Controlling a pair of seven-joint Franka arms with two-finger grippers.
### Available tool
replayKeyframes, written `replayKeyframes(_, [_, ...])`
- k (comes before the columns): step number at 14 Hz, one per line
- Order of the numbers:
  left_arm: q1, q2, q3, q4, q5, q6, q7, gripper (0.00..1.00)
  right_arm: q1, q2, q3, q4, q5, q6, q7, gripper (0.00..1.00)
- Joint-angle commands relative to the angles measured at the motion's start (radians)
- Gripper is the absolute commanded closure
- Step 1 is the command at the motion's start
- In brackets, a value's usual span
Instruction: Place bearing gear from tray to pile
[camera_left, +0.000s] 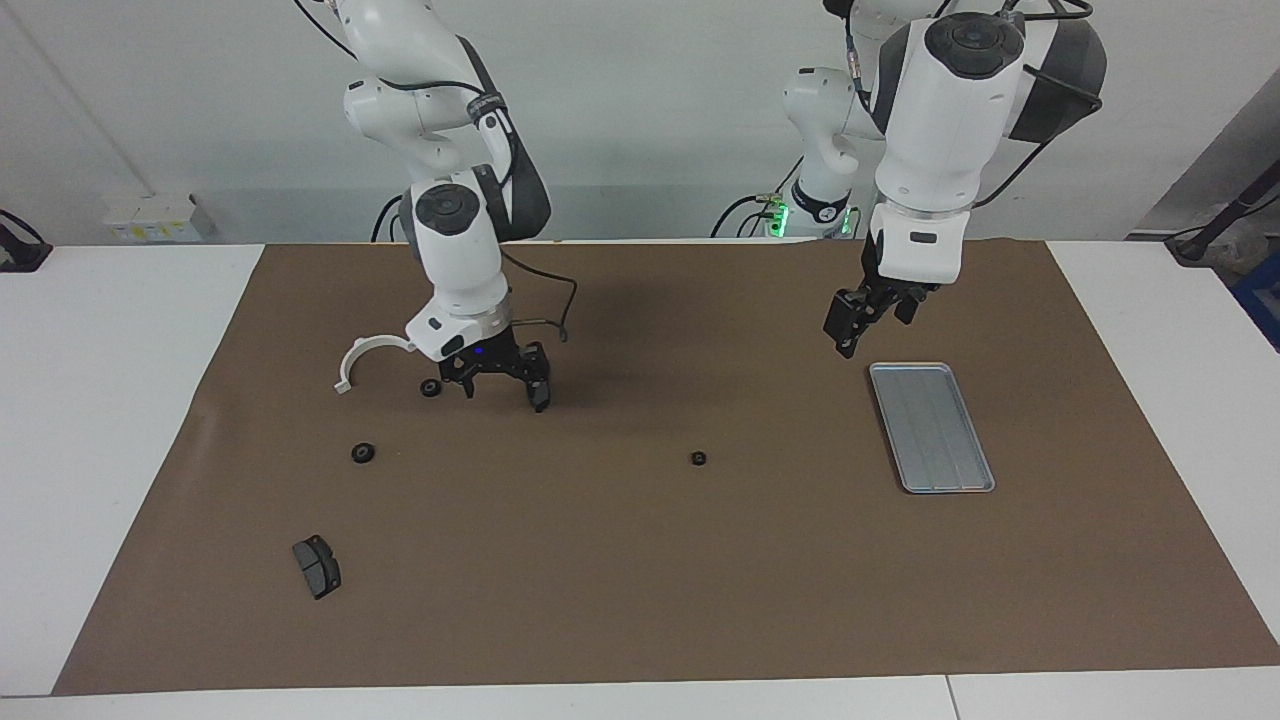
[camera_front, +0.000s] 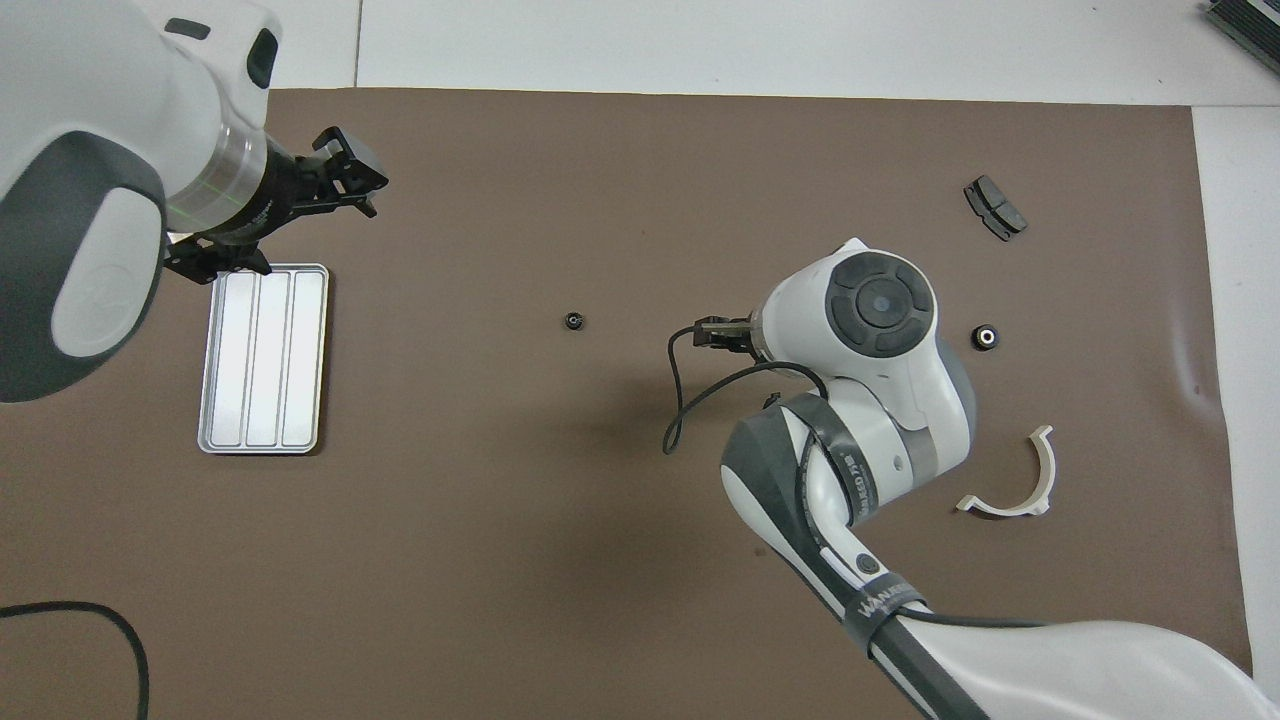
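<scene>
The silver ridged tray (camera_left: 930, 427) (camera_front: 262, 360) lies toward the left arm's end of the table with nothing in it. The pile is at the right arm's end: a white half-ring bracket (camera_left: 360, 360) (camera_front: 1020, 480), one dark brake pad (camera_left: 317, 566) (camera_front: 995, 207) and two black gears (camera_left: 431, 388) (camera_left: 363, 453) (camera_front: 986, 337). A third gear (camera_left: 698, 459) (camera_front: 573, 321) lies alone mid-table. My right gripper (camera_left: 505, 392) is open and empty, low over the mat beside the gear next to the bracket. My left gripper (camera_left: 868, 318) (camera_front: 345, 175) hangs over the mat by the tray's end.
A brown mat (camera_left: 640, 600) covers most of the white table. A thin black cable (camera_front: 680, 400) loops from the right wrist. In the overhead view the right arm hides its own gripper and the gear beside it.
</scene>
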Motion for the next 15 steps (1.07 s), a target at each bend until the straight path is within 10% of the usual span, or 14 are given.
replayKeyframes(1, [0.052,-0.005,-0.008,0.03,-0.033,-0.043,0.014,0.0,0.051,0.177,-0.001,0.252,0.007,-0.089,0.082,0.0])
replayKeyframes(6, [0.117,-0.002,-0.008,0.038,-0.037,-0.094,0.229,0.0,0.124,0.369,-0.001,0.504,-0.002,-0.139,0.18,0.0])
replayKeyframes(15, [0.23,-0.045,-0.004,0.035,-0.002,-0.173,0.69,0.0,0.189,0.485,-0.004,0.585,-0.043,-0.093,0.219,0.17])
